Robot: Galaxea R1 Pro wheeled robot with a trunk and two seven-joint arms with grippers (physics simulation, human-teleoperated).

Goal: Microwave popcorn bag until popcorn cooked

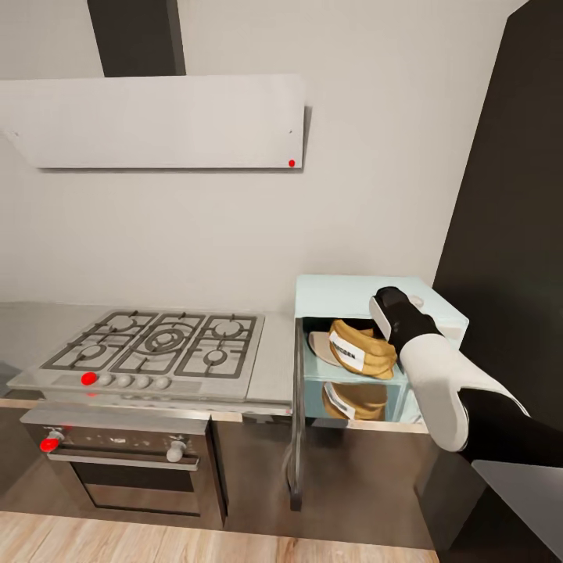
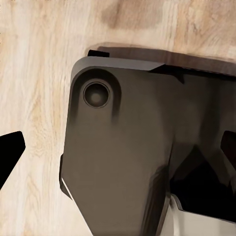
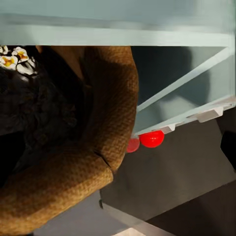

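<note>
Lying on its side inside the open microwave, the popcorn bag shows its white label toward the near side; a few popped kernels sit at its mouth. The right arm reaches to the microwave's opening, but whether its tool holds the bag cannot be told. The microwave stands on the surface, right of the gas hob. The left tool's black fingertips hang over the wood floor, set wide apart.

My right arm reaches into the open microwave; the popcorn bag lies tilted inside, beside the gas hob. My jaws are hidden, perhaps behind the wrist.
</note>
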